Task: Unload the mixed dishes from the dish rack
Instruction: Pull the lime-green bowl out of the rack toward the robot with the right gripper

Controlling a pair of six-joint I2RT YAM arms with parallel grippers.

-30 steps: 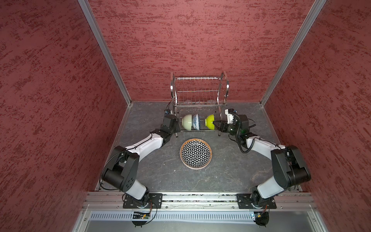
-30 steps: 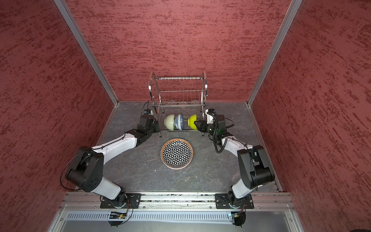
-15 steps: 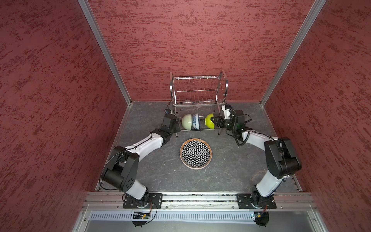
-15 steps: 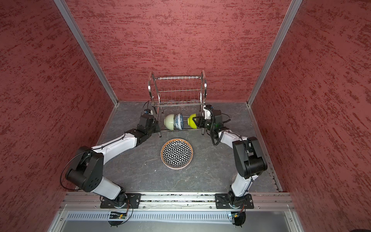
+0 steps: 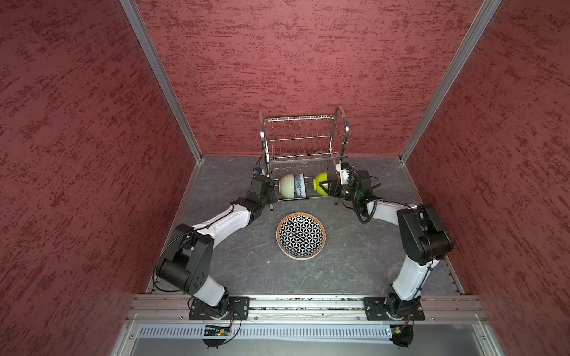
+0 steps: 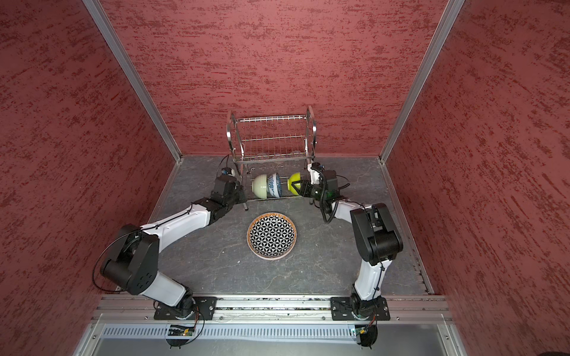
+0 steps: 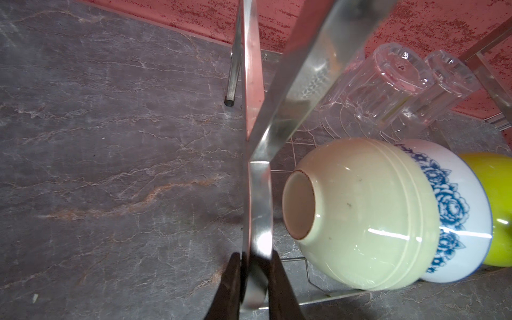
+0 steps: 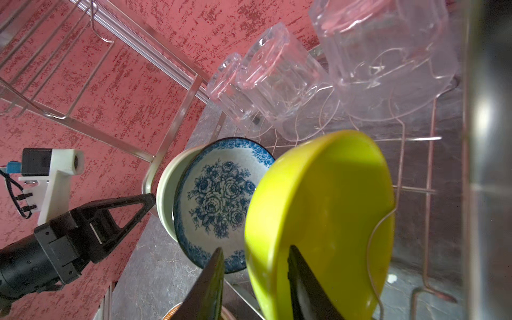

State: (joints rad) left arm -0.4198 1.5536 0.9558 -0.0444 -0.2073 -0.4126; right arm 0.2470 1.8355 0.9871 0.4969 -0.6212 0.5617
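Note:
The dish rack stands at the back wall. On its lower tier a cream-green bowl, a blue-floral bowl and a lime bowl stand on edge, with clear tumblers behind them. My left gripper is shut on the rack's steel side frame. My right gripper straddles the lime bowl's rim, one finger inside and one outside, with a gap showing outside.
A black-and-white geometric plate with a tan rim lies flat on the grey floor in front of the rack. Red walls close in on three sides. The rack's upper tier holds nothing that I can see.
My right gripper has moved left onto the lime bowl's rim and its jaws have narrowed. The right elbow has swung in. The left gripper has kept its hold on the rack frame.

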